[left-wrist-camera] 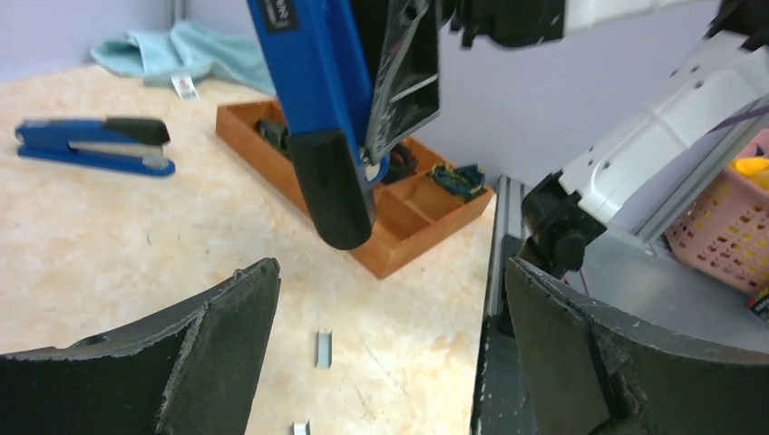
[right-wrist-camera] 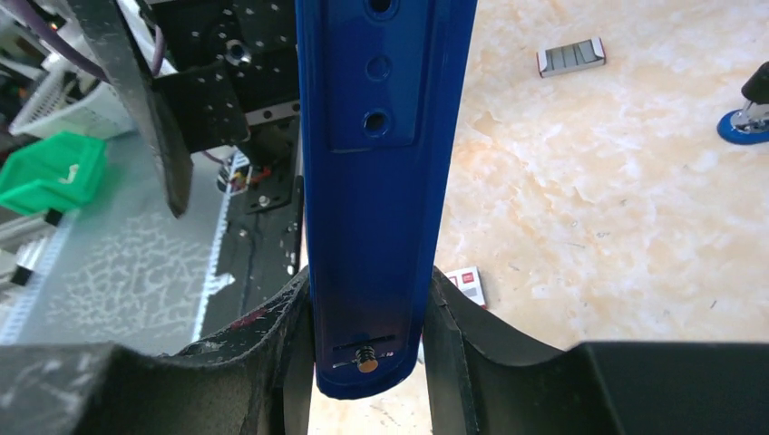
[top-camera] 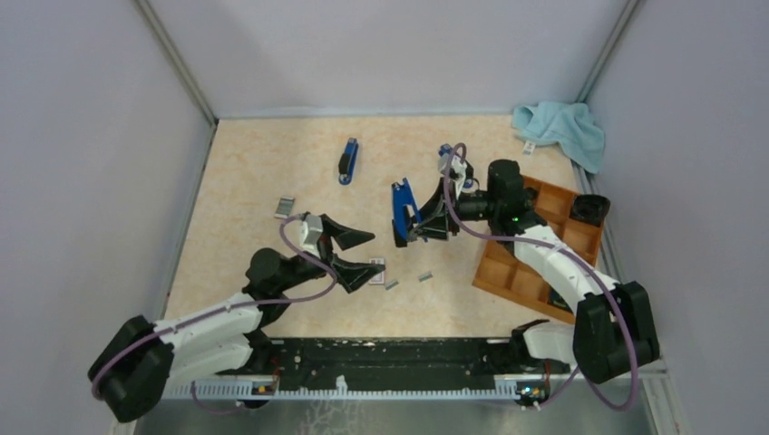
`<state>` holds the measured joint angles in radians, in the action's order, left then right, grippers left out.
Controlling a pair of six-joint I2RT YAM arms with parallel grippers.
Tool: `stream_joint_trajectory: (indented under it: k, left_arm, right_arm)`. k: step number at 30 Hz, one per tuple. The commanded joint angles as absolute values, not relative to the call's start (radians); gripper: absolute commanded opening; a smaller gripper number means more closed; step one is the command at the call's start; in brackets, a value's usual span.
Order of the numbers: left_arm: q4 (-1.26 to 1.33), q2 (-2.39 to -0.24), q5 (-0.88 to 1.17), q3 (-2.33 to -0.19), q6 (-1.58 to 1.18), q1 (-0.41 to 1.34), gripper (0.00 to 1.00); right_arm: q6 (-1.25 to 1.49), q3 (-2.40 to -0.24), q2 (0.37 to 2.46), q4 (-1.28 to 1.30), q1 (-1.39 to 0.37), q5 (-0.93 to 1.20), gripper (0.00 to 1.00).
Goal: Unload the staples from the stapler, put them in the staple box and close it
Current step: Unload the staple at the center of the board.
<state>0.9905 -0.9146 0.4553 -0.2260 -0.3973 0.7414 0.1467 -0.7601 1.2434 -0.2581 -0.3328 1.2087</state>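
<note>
Right claw (right-wrist-camera: 367, 313) is pinched tight on the blue stapler (right-wrist-camera: 381, 163), holding it off the table (top-camera: 254, 181). The long axis is near upright, slightly tilted, black tip down. Left claw (top-camera: 376, 252) is spread wide with nothing in it, high over the table.

In my left wrist view the stapler's black tip hangs ahead of and above the gap between those fingers. So I judge the left arm the nearer one for any reach into it.

The wooden tray (top-camera: 535, 249) sits under and behind the right arm, apart from the action. The second stapler (top-camera: 347, 160) lies flat further back, well apart from both claws. The small white box (right-wrist-camera: 467, 283) with a red label is just beside the left claw's lower finger.

For the staples (left-wrist-camera: 324, 349), two short grey strips lie flat on the table. They are just beyond the left claw, roughly below the held stapler, near each other but not touching.

The stapler looks hinged open. Its channel faces away in every view, so I can't tell if more strips are inside. I'd call the unloading partly done.
</note>
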Motion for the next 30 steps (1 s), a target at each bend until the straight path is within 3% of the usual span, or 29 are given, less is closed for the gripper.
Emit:
stream_joint_trajectory:
  k: [1,9,19,25,30]
  left_arm:
    - [1.240,-1.063,0.498,-0.235,-0.396,0.736,0.98]
    - [1.521,-1.320,0.527,-0.292,-0.473,0.736,0.87]
    - [1.695,-1.550,0.611,-0.377,-0.604,0.736,0.59]
    - [1.786,-1.624,0.631,-0.368,-0.674,0.736,0.55]
    - [1.790,-1.653,0.648,-0.388,-0.693,0.736,0.32]
  right_arm:
    - [-0.197,-0.849,1.211,0.015,-0.377,1.158,0.00]
    - [-0.295,-0.877,1.229,0.105,-0.411,1.140,0.00]
    - [-0.293,-0.880,1.228,0.107,-0.412,1.159,0.00]
    - [-0.281,-0.881,1.229,0.099,-0.413,1.163,0.00]
    - [-0.281,-0.878,1.230,0.099,-0.413,1.160,0.00]
